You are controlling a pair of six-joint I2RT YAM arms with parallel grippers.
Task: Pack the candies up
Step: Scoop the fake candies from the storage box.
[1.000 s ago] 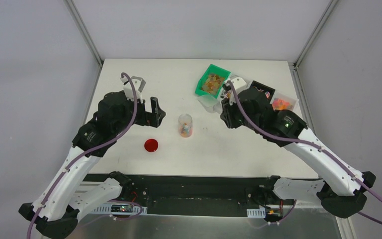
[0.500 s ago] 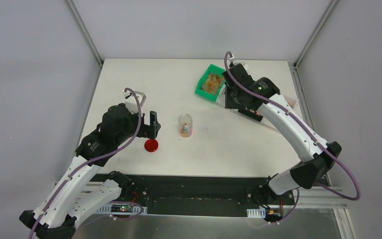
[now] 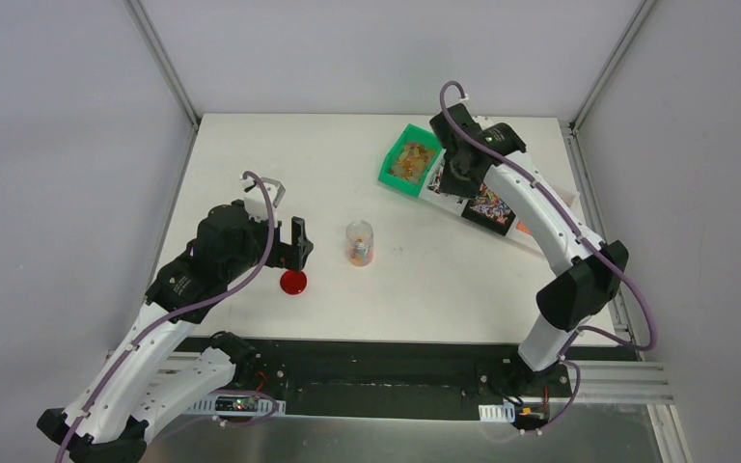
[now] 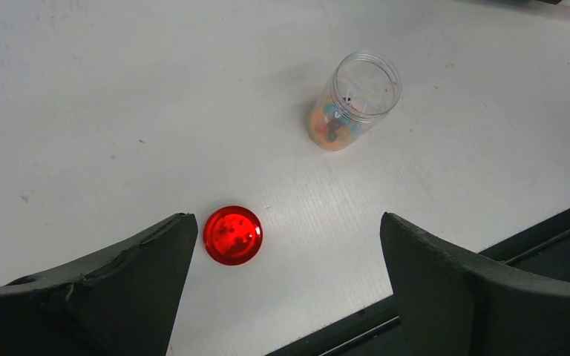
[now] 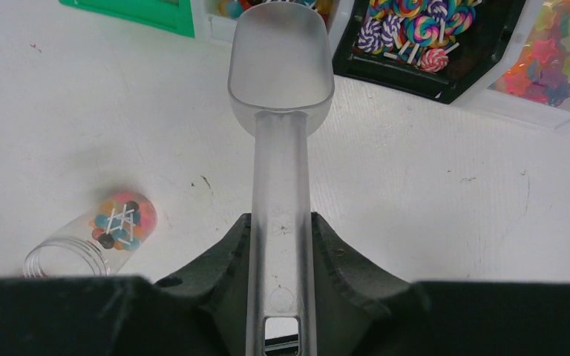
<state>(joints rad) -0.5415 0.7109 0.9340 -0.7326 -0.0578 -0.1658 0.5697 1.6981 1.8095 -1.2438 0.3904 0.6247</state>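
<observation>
Candies fill a row of bins at the far right: amber ones in a green bin (image 3: pixel 408 160), swirled multicolour ones in a black bin (image 5: pixel 415 30), and pink and orange ones (image 5: pixel 557 59) beyond. A few more lie at the bottom of the open clear jar (image 3: pixel 359 242) at mid-table. My right gripper (image 5: pixel 281 226) is shut on the handle of a clear scoop (image 5: pixel 280 74). The scoop's empty bowl hangs at the near edge of the bins. My left gripper (image 4: pixel 288 222) stands wide open above the table. The red lid (image 4: pixel 232 234) lies just inside its left finger.
The jar (image 4: pixel 355 100) stands upright to the right of the red lid (image 3: pixel 294 282). The table's near edge and the black base rail (image 4: pixel 505 245) run close under my left gripper. The right arm (image 3: pixel 540 217) arches over the bins.
The right arm has swung down and back toward the far end of the bins, uncovering the black bin. The left gripper came down toward the red lid, then held still.
</observation>
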